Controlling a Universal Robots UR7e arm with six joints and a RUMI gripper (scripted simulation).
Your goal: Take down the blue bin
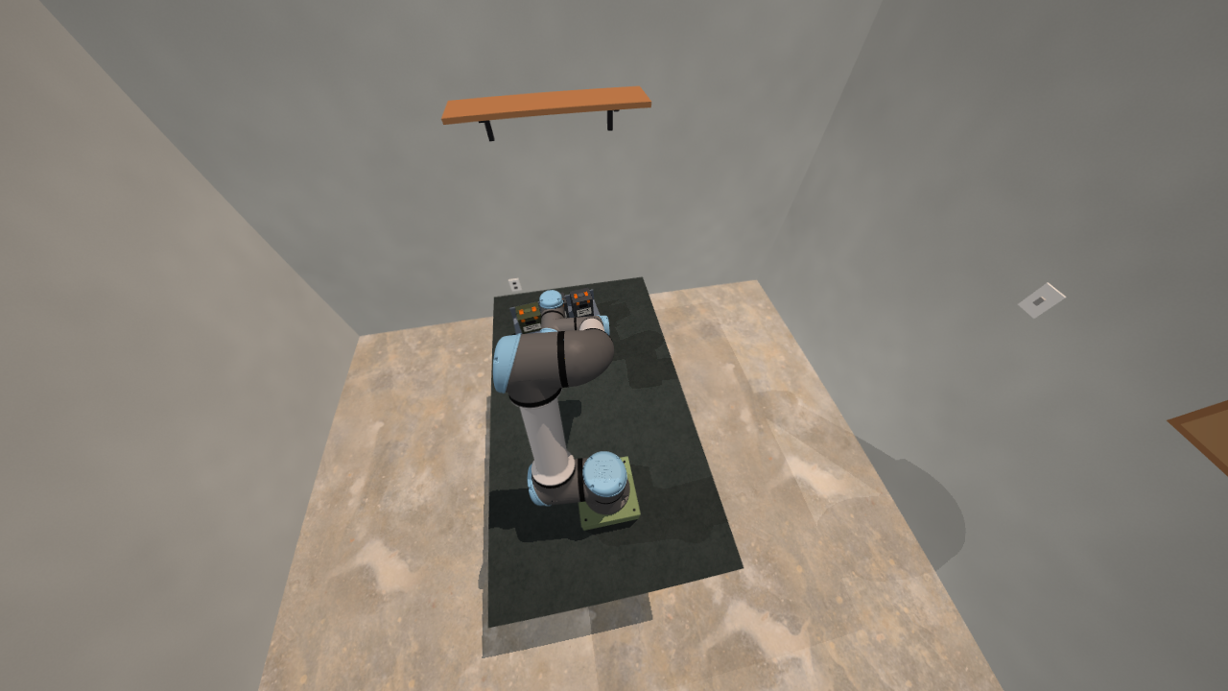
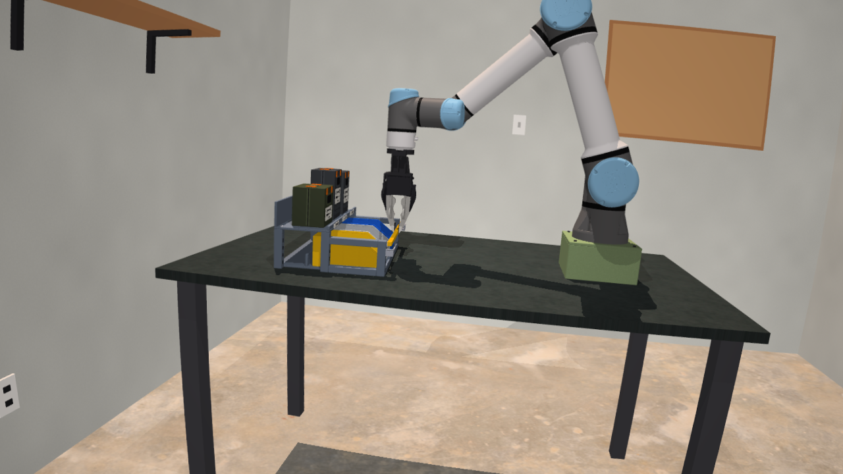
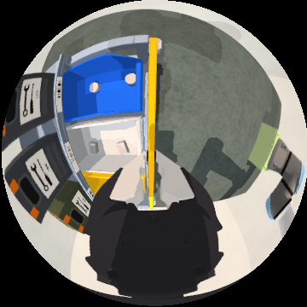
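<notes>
The blue open bin (image 3: 102,91) sits in a low grey shelf rack (image 2: 330,247) at the table's far left; its rim also shows in the exterior view (image 2: 366,224). Two pale round parts lie in it. My gripper (image 3: 151,151) points straight down at the rack's front edge (image 2: 398,220). It is shut on a thin yellow strip (image 3: 153,107) that runs along that front edge. The fingers stand in front of the white bin (image 3: 111,145), beside the blue bin and not on it. In the overhead view the arm hides the gripper.
A yellow bin (image 2: 348,250) fills the rack's near end. Dark tool cases (image 2: 321,194) stand on the rack's top level. The robot's green base (image 2: 598,259) is at the table's right end. A wooden wall shelf (image 1: 545,105) hangs high above.
</notes>
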